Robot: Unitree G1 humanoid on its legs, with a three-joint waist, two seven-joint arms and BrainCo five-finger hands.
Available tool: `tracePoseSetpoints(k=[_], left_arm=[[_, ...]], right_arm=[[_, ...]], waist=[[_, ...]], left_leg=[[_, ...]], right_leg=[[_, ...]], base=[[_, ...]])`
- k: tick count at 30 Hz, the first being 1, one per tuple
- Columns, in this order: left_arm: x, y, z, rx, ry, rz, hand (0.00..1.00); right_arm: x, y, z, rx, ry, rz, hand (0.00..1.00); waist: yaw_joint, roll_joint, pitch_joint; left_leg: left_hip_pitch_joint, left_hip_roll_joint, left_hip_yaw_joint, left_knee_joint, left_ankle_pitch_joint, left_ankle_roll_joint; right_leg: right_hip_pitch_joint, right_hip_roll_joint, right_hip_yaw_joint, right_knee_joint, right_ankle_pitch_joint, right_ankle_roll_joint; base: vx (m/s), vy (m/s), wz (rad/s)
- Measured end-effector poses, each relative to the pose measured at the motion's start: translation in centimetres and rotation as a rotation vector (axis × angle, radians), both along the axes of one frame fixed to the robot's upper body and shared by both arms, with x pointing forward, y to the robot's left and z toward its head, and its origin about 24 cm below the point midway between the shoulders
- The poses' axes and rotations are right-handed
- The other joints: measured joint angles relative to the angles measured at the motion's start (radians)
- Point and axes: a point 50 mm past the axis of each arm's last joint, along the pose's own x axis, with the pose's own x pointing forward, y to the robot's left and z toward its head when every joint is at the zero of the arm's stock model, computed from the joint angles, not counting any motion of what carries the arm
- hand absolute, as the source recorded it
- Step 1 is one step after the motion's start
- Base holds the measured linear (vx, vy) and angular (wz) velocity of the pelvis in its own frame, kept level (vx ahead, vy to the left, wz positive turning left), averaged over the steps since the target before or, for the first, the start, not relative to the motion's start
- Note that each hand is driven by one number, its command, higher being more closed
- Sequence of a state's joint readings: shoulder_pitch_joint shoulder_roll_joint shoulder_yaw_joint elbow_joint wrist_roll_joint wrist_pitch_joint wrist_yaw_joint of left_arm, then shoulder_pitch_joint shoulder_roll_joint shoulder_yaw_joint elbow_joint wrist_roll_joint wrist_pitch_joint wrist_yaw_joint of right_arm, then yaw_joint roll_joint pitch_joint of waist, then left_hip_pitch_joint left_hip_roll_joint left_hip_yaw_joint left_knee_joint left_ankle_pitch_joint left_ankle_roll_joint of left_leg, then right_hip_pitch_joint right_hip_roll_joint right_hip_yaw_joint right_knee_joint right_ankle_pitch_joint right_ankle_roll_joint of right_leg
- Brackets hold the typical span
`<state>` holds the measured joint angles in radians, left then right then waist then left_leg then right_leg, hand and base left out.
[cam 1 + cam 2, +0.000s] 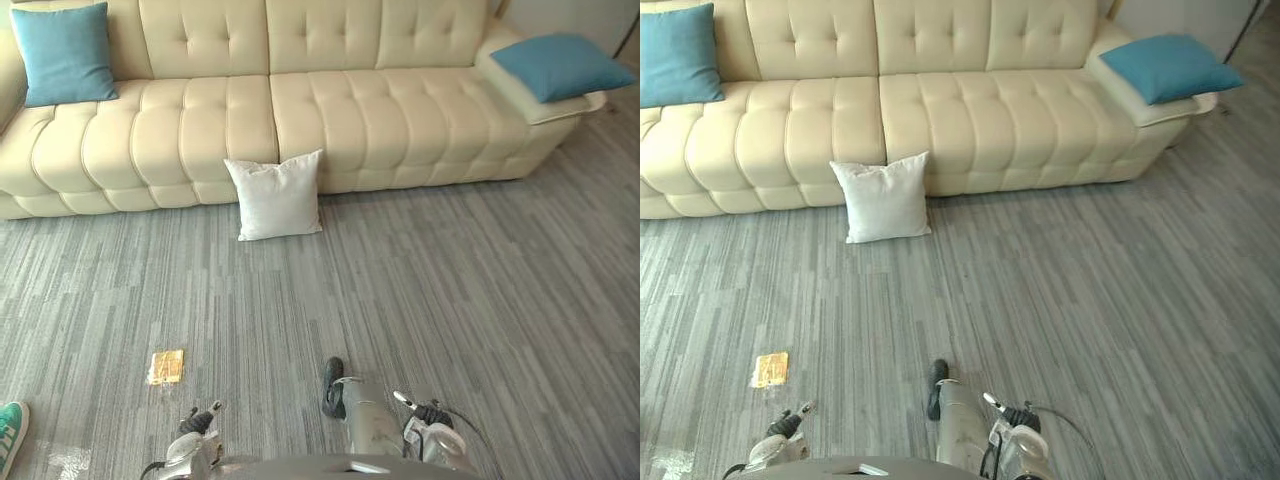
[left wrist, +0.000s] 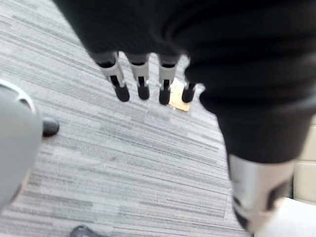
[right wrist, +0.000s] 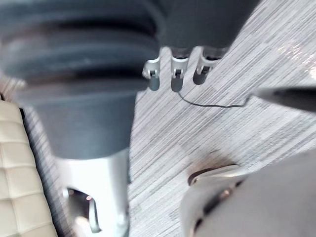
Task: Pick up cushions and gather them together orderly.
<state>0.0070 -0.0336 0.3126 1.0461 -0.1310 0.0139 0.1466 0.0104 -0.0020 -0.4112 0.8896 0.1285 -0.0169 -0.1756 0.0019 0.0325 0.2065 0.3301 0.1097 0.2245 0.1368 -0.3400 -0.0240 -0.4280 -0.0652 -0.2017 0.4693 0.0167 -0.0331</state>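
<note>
A white cushion (image 1: 276,196) stands on the grey floor, leaning against the front of the cream sofa (image 1: 180,130). One blue cushion (image 1: 62,52) leans on the sofa's backrest at the left end. Another blue cushion (image 1: 560,65) lies on the right armrest. My left hand (image 2: 139,81) hangs low over the floor, far from the cushions, with straight fingers and nothing in it. My right hand (image 3: 177,79) also hangs above bare floor, its fingers relaxed and holding nothing.
A small yellow tag (image 1: 166,366) lies on the floor between me and the sofa, also under my left fingers (image 2: 178,96). A person's green shoe (image 1: 8,430) shows at the lower left edge. Open floor stretches between me and the white cushion.
</note>
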Motion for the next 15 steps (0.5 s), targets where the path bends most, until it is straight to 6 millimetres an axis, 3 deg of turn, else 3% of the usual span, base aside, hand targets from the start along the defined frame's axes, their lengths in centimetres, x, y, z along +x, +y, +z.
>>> tracePoseSetpoints(k=[3,5,6,7,8,9,10,11,12,14,15], left_arm=[[0.9,-1.6,0.2,-0.034,-0.029,-0.020,0.00],[1.2,-2.3,0.3,-0.048,-0.041,-0.044,0.00],[1.3,-2.4,0.3,-0.053,-0.044,-0.047,0.00],[1.5,-2.3,0.3,-0.054,-0.049,-0.040,0.00],[1.6,-2.0,0.5,-0.049,-0.060,-0.027,0.00],[1.6,-1.7,0.5,-0.043,-0.065,-0.024,0.00],[1.9,-1.4,0.8,-0.036,-0.085,-0.011,0.00],[2.2,-0.9,1.0,-0.021,-0.106,0.001,0.00],[2.2,-0.8,1.1,-0.017,-0.108,0.002,0.00],[2.3,-0.2,1.3,0.003,-0.127,0.003,0.00],[2.3,-0.1,1.4,0.008,-0.134,0.005,0.00]], right_arm=[[0.4,0.1,0.1,0.005,-0.012,-0.001,0.00],[0.5,0.0,0.2,-0.007,-0.012,0.019,0.00],[0.5,0.0,0.2,-0.008,-0.011,0.020,0.00],[0.3,0.1,0.2,-0.007,-0.006,0.019,0.00],[-0.2,0.0,0.0,-0.008,0.009,0.017,0.00],[-0.2,0.0,0.0,-0.011,0.011,0.022,0.00],[-0.3,-0.1,0.0,-0.012,0.017,0.022,0.00],[-0.5,0.1,-0.2,-0.008,0.032,0.022,0.00],[-0.7,0.2,-0.3,-0.005,0.041,0.025,0.00],[-1.0,0.5,-0.5,0.000,0.054,0.045,0.00],[-0.9,0.7,-0.5,0.006,0.055,0.045,0.00]], waist=[[-0.006,0.010,0.001],[-0.025,0.033,-0.014],[-0.030,0.037,-0.015],[-0.033,0.040,-0.016],[-0.025,0.042,-0.014],[-0.020,0.048,-0.010],[-0.011,0.051,0.005],[0.008,0.038,0.022],[0.016,0.030,0.021],[0.036,0.021,0.003],[0.041,0.018,0.003]], left_leg=[[0.033,-0.002,-0.107,0.038,0.111,-0.015],[-0.013,0.036,-0.191,0.173,0.152,-0.037],[-0.040,0.044,-0.213,0.236,0.166,-0.058],[-0.125,0.058,-0.257,0.397,0.235,-0.133],[-0.224,0.068,-0.282,0.602,0.410,-0.195],[-0.272,0.089,-0.261,0.711,0.427,-0.213],[-0.348,0.132,-0.190,0.894,0.352,-0.159],[-0.409,0.153,-0.110,0.992,0.260,-0.097],[-0.439,0.157,-0.081,1.005,0.223,-0.074],[-0.570,0.163,0.049,0.893,0.107,-0.032],[-0.613,0.158,0.116,0.751,0.083,-0.011]], right_leg=[[0.010,-0.033,-0.005,0.161,-0.144,-0.024],[0.072,-0.019,-0.043,0.148,-0.223,-0.012],[0.089,-0.012,-0.057,0.133,-0.234,-0.015],[0.131,0.002,-0.074,0.099,-0.246,-0.018],[0.208,0.020,-0.083,0.037,-0.259,-0.021],[0.254,0.034,-0.083,0.003,-0.266,-0.023],[0.338,0.058,-0.071,-0.046,-0.285,-0.031],[0.426,0.063,-0.053,-0.084,-0.300,-0.031],[0.452,0.062,-0.051,-0.103,-0.305,-0.028],[0.540,0.041,-0.040,-0.173,-0.295,0.019],[0.571,0.019,-0.028,-0.188,-0.295,0.042]], base=[[0.50,-0.219,0.26],[0.56,-0.214,0.45],[0.48,-0.144,0.41],[0.45,-0.119,0.25],[0.53,-0.111,0.21],[0.42,-0.073,0.10],[0.45,-0.028,-0.07],[0.29,-0.007,-0.15],[0.41,0.036,-0.31],[0.38,0.084,-0.46],[0.49,0.157,-0.51]])
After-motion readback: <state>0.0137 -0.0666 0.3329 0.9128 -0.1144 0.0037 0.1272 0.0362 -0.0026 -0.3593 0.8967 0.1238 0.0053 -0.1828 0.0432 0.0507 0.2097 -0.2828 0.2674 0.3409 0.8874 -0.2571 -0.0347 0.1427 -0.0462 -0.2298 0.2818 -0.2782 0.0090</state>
